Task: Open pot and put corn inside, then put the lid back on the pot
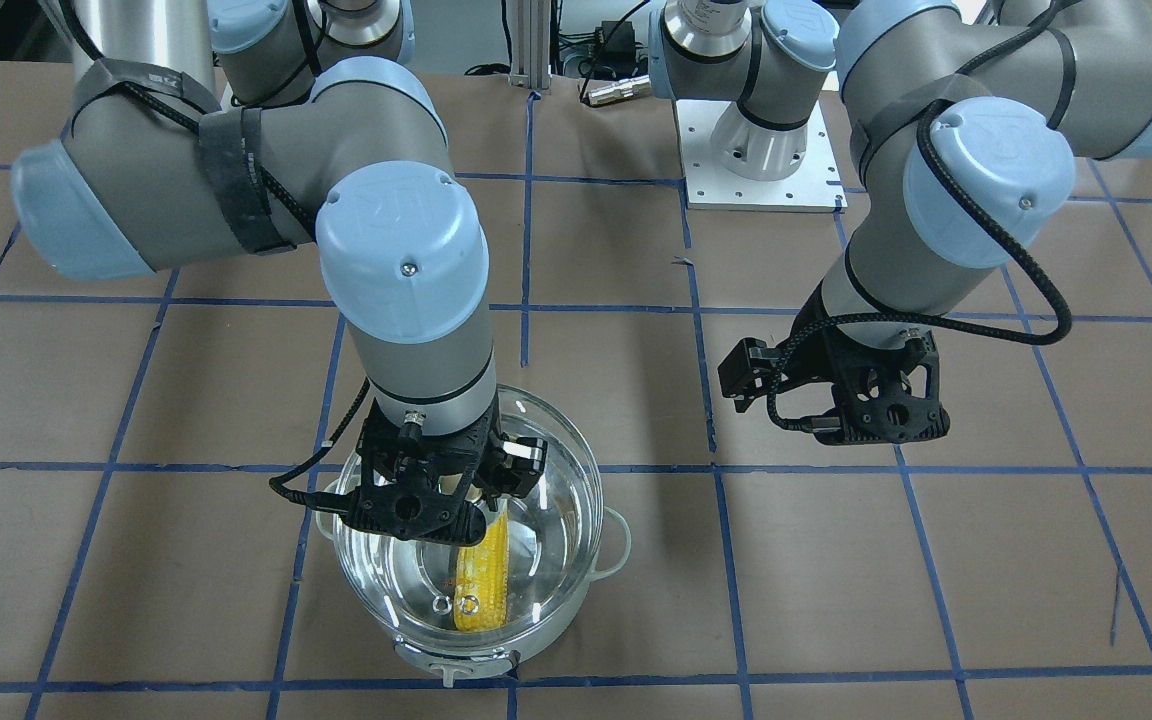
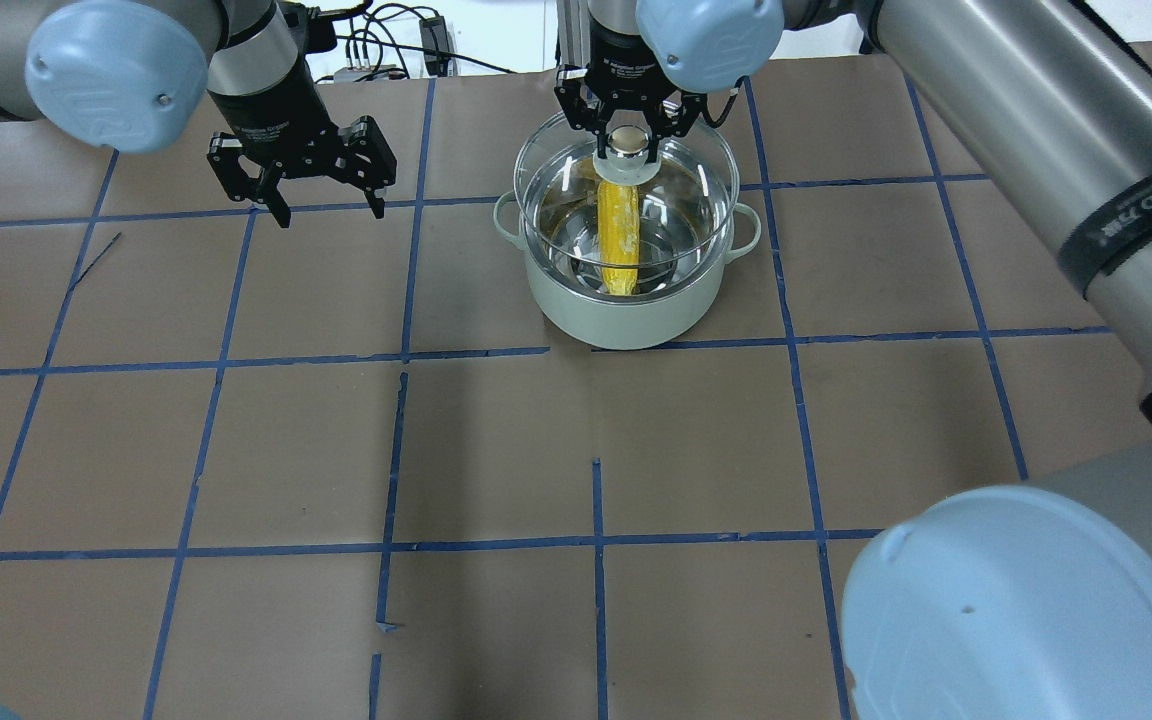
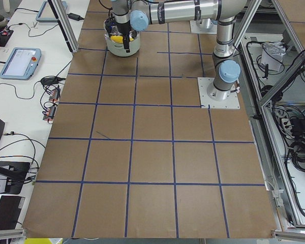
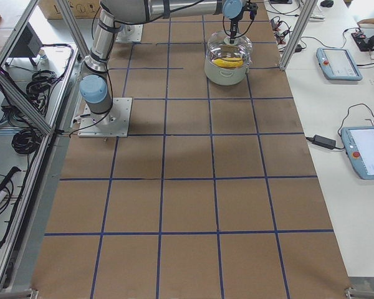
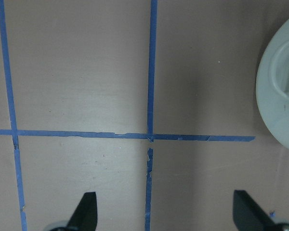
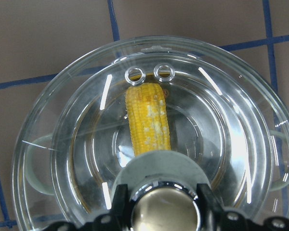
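Clamping knob (image 6: pixel 164 208) of lid (image 2: pixel 706 185) with right gripper (image 2: pixel 626 148), raised just over pot (image 2: pixel 626 312) holding corn (image 2: pixel 618 235); left gripper (image 2: pixel 329 212) jaws apart.

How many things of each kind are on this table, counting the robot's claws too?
pot: 1
glass lid: 1
corn cob: 1
grippers: 2 (left gripper, right gripper)
Total: 5
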